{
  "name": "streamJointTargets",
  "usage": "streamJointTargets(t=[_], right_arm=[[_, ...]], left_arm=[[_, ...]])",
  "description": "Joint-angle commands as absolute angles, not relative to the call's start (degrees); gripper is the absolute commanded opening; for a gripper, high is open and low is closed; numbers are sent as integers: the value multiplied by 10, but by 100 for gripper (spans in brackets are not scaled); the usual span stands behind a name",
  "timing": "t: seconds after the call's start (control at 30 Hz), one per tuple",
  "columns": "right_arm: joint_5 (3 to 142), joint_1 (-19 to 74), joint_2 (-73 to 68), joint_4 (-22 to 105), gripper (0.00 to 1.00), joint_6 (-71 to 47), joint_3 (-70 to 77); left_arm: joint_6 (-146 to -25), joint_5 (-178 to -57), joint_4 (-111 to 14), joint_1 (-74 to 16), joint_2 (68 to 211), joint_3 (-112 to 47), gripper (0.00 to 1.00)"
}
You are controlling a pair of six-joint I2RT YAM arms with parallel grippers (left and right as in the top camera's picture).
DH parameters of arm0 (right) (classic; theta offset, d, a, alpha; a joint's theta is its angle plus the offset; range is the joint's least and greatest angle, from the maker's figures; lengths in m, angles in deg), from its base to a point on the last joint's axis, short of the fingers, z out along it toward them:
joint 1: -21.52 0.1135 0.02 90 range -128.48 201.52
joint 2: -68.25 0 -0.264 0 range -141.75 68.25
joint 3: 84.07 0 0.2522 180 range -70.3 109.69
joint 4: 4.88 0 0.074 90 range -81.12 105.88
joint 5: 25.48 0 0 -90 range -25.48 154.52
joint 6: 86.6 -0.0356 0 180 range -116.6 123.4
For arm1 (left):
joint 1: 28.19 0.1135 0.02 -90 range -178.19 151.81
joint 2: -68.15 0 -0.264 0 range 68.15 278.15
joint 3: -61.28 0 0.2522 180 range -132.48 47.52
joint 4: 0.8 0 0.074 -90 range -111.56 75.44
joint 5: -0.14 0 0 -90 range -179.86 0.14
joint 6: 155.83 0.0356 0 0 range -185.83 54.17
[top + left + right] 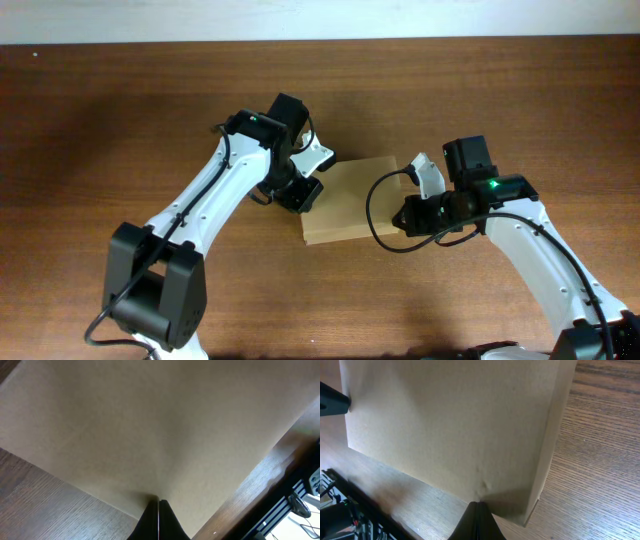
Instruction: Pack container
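The container [352,200] is a plain tan cardboard box lying flat on the wooden table between the two arms, its lid down. My left gripper [305,196] rests at the box's left edge; in the left wrist view its black fingers are pressed together, tips [158,501] touching the box's top face [160,425]. My right gripper [404,213] sits at the box's right edge; the right wrist view shows it shut, tips [478,503] against the lid [450,425] near a corner. Neither gripper holds anything.
Brown wooden table [120,120] all round the box. A white wall strip [320,18] runs along the far edge. In the left wrist view, dark equipment and cables [300,500] lie beyond the table edge.
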State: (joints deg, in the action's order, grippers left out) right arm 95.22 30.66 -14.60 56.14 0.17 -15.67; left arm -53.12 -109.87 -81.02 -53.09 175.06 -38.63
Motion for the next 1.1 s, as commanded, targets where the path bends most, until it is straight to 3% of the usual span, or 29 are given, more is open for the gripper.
streamJointTargets(t=[0.0,0.2,0.33,0.6,1.07], right_arm=[[956,309,-144,556,4,-8,-143],[870,291,-45,537,4,-49,-122],[841,252,-50,544,4,-68,-125],[846,254,-165,538,4,-106,-139],[889,321,-194,545,4,-107,-141]], left_arm=[[-558,-1071,-794,-528,1715,-378,2],[-607,-1059,-750,-451,1621,-378,2],[-640,-1085,-716,-395,1622,-342,2],[-742,-1174,-519,-392,1629,-173,2],[-742,-1177,-510,-392,1631,-171,2]])
